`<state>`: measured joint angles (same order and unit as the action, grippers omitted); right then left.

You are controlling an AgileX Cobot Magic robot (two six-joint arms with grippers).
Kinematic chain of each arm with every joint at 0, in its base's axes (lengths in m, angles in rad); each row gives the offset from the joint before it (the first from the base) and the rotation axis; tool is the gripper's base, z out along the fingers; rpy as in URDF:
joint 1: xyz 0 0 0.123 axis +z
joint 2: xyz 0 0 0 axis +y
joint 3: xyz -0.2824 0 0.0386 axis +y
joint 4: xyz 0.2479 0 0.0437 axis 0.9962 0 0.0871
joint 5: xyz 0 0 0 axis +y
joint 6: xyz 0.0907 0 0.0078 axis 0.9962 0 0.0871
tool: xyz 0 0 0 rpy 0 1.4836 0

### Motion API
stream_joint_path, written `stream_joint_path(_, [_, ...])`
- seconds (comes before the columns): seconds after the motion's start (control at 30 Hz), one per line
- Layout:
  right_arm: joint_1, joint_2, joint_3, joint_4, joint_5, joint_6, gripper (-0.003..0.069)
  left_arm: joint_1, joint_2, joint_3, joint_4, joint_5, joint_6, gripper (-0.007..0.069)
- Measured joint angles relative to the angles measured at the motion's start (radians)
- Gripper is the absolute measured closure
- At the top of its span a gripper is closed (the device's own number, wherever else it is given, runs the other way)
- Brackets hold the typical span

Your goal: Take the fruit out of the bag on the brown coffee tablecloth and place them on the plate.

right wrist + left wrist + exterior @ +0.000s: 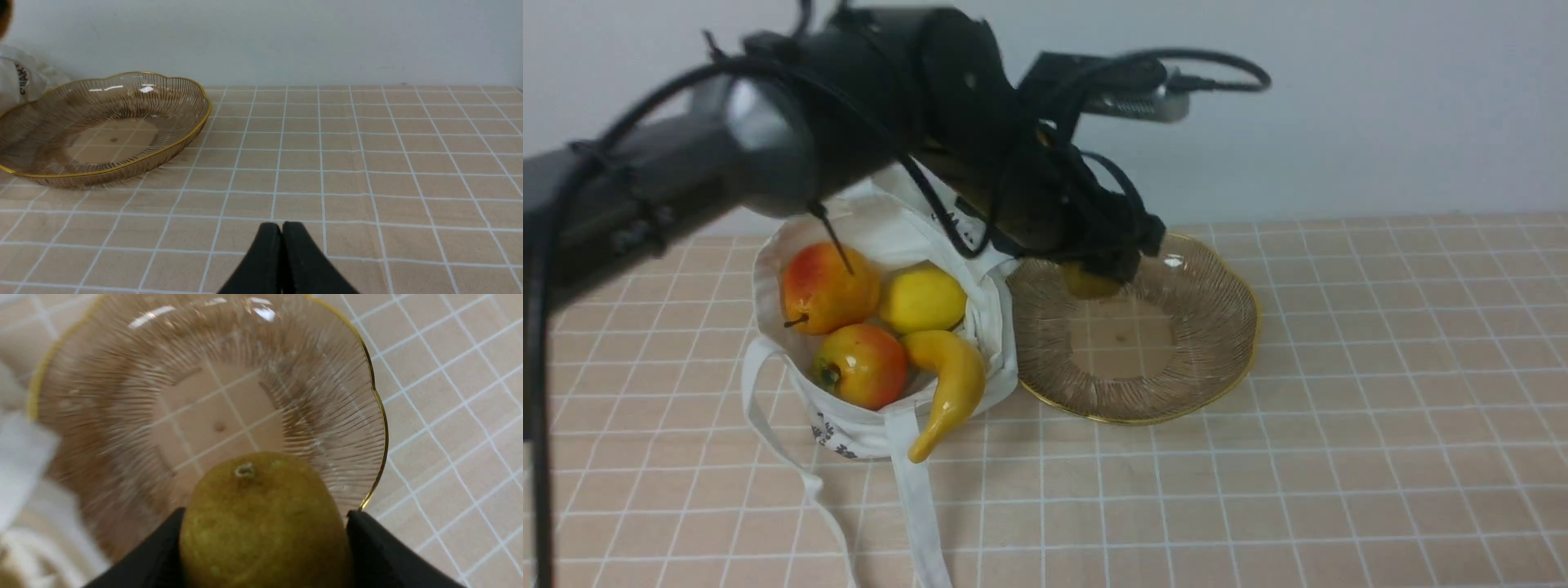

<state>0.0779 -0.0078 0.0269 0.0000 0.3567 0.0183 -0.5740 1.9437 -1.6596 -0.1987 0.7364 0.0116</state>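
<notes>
- Above the wide brownish glass plate with radial ribs and a gold rim (1248, 351), the left gripper (263, 539) has its jaws parted just as wide as the round olive-brown pear-like fruit (261, 522) between them, one finger against either side.
- That fruit is out of the white cloth bag with long straps (866, 441) but hangs over the plate, so its placing looks to be under way rather than done.
- No fruit lies on the visible part of the plate; its bare middle shows in all three views.
- Four fruits are left at the bag, beside the plate: a large red-yellow apple (829, 287), a smaller red-yellow apple (870, 367), a yellow lemon (924, 299) and a curved yellow banana (949, 384), whose thin tip pokes out past the bag's edge.
- The right gripper (282, 226) has its fingertips together with nothing between them, over the peach-tan tablecloth with white grid lines (367, 163).
- Judged from this, the task is at an early stage: one fruit nearly delivered, four to fetch.
</notes>
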Motion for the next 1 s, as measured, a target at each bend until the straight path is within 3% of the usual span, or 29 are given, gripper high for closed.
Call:
stream_joint_path(0.23, [0.000, 0.000, 0.000, 0.000, 0.000, 0.000, 0.0673, -0.039, 0.152, -0.054, 0.000, -0.140, -0.026, 0.0201])
stream_joint_path(0.47, [0.000, 0.000, 0.000, 0.000, 0.000, 0.000, 0.0673, -0.039, 0.230, -0.060, 0.000, -0.227, -0.027, -0.0011])
stream_joint_path(0.67, [0.000, 0.000, 0.000, 0.000, 0.000, 0.000, 0.0673, -0.039, 0.230, -0.060, 0.000, -0.218, -0.026, -0.0056])
stream_joint_path(0.8, [0.000, 0.000, 0.000, 0.000, 0.000, 0.000, 0.0673, -0.036, 0.175, -0.060, 0.004, -0.159, -0.026, 0.0035])
stream_joint_path(0.87, [0.000, 0.000, 0.000, 0.000, 0.000, 0.000, 0.0673, -0.033, 0.109, -0.060, 0.006, -0.097, -0.026, 0.0151])
stream_joint_path(0.93, [0.000, 0.000, 0.000, 0.000, 0.000, 0.000, 0.0673, -0.023, 0.024, -0.060, 0.012, -0.009, -0.024, 0.0340])
stream_joint_path(1.0, [0.000, 0.000, 0.000, 0.000, 0.000, 0.000, 0.0673, -0.016, -0.046, -0.060, 0.031, 0.063, -0.012, 0.0460])
